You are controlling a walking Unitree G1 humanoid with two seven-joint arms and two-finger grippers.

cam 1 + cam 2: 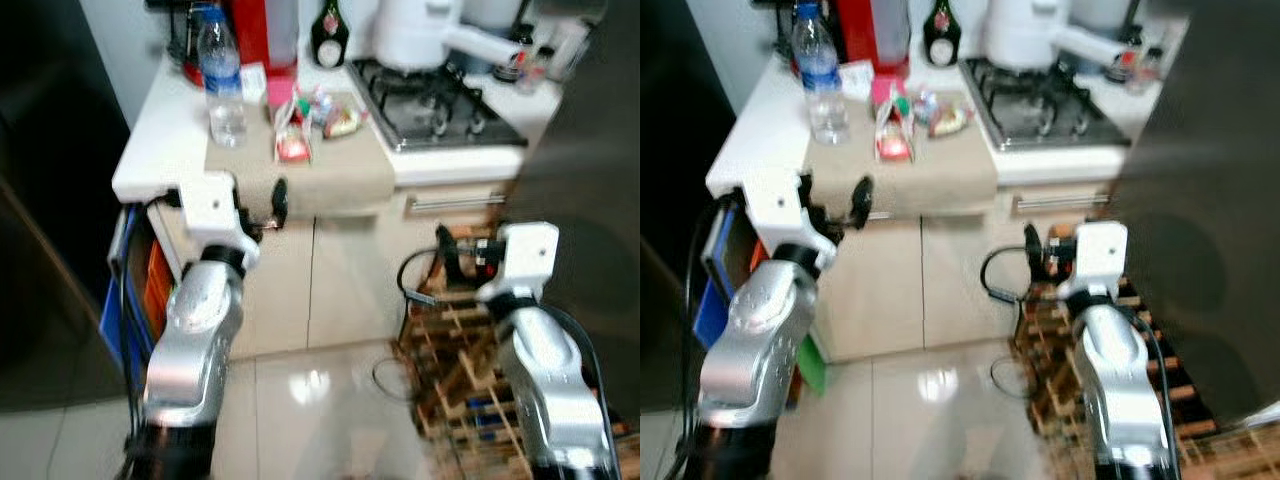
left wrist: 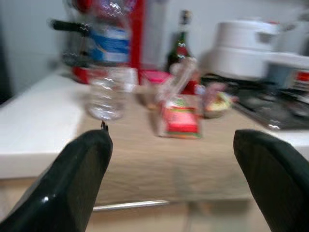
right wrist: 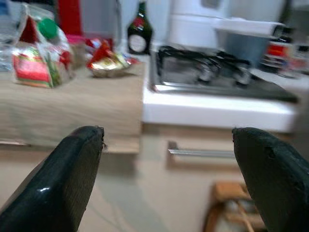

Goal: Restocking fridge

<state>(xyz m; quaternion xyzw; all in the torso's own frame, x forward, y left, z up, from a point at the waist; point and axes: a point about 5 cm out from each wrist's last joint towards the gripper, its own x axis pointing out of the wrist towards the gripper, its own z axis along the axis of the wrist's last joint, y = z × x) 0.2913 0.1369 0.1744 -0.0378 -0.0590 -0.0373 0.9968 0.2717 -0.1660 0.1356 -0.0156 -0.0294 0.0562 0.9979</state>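
While both arms are raised before the bench (image 1: 150, 140), each gripper stands wide and holds nothing.

On the bench's tan mat (image 1: 330, 165) stand a water bottle (image 1: 222, 80), a red-and-green carton (image 1: 292, 135) and a small shiny packet (image 1: 342, 122), all apart from the grippers. The left gripper (image 1: 262, 212) hovers just below the bench's front edge, near the carton. The right gripper (image 1: 455, 255) is lower, before the cupboard under the stove (image 1: 435, 100), above a wooden rack (image 1: 470, 370) on the floor.

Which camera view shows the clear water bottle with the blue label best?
The left eye view: the water bottle stands whole on the counter, cap to base. The right eye view shows it whole too, the left wrist view shows it blurred, and the right wrist view only catches its edge.
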